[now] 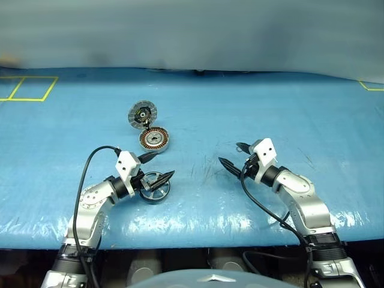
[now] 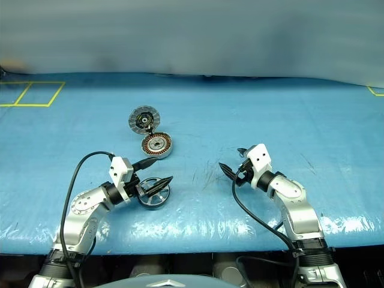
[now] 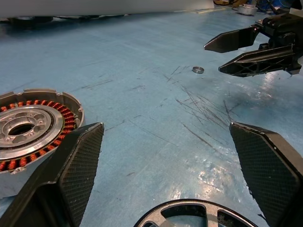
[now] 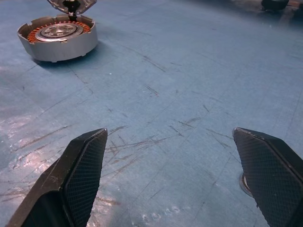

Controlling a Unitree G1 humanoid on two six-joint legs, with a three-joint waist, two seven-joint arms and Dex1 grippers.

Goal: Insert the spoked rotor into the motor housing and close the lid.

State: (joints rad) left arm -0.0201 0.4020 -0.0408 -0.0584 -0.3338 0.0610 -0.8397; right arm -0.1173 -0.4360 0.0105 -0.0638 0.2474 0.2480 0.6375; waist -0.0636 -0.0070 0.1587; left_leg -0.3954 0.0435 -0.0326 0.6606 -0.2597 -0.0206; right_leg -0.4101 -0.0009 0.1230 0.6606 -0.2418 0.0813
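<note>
The rotor [image 1: 155, 187] looks like stiff, fairly dense metal with a smooth dark rim, so expect it to be slippery. Your best hold is probably across the rim, or on a spoke beside the hub. It is unlikely to bend, but it could skid on the glossy blue table [image 1: 270, 108] if you nudge it.

It lies flat near the front edge, directly under your left gripper [image 1: 161, 164]. That gripper's fingers are spread wide with nothing between them: one tip hangs over the rotor's far side, the other points toward the housing [image 1: 155, 139]. In the left wrist view the rotor's rim sits low between the two fingers [image 3: 80, 161].

The housing lies just beyond the rotor, coils up. Its lid [image 1: 142, 114] is swung open on the far side, silvery face showing.

Your right gripper [image 1: 235, 155] is also spread and empty, well off to the right. A small ring [image 3: 198, 70] lies on the table near it.
</note>
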